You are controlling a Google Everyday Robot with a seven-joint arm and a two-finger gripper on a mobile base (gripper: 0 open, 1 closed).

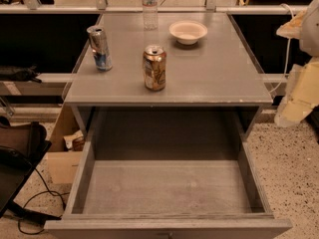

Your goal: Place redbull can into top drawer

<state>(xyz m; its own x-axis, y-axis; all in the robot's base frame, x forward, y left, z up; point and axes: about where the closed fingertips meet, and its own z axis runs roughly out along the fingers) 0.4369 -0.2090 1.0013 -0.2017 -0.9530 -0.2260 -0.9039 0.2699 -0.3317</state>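
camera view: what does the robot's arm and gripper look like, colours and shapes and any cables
The gripper, at the right edge beside the cabinet, is cream to pale yellow, built of blocky pieces with rounded corners. Above it sits a whiter rounded shell with a yellowish piece jutting left. A thin white cable loops down beside them. No markings can be made out.

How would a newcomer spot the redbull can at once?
On the grey cabinet top above the open top drawer, with the tool off at the right edge, look near the left edge. The redbull can is the slim silver-and-blue one, narrower than the gold-brown can near the middle.
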